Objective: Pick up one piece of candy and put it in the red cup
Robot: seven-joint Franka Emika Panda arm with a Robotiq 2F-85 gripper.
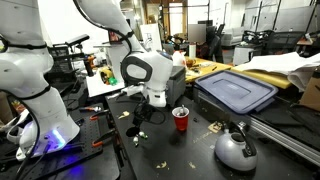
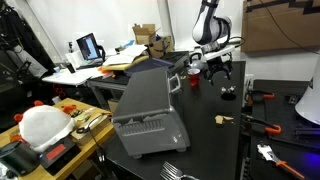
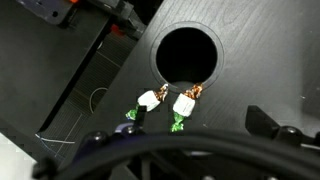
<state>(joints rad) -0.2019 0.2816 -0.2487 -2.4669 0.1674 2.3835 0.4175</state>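
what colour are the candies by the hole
The candies are white with orange and green ends; wrist view shows it best.

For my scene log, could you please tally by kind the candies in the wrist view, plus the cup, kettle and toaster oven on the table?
Wrapped candies, wrist view: 2
Red cup: 1
Silver kettle: 1
Grey toaster oven: 1
Total: 5

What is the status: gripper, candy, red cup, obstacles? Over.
Gripper open, empty. Two wrapped candies under it, beside a round hole. Red cup upright, apart. No obstacle seen.
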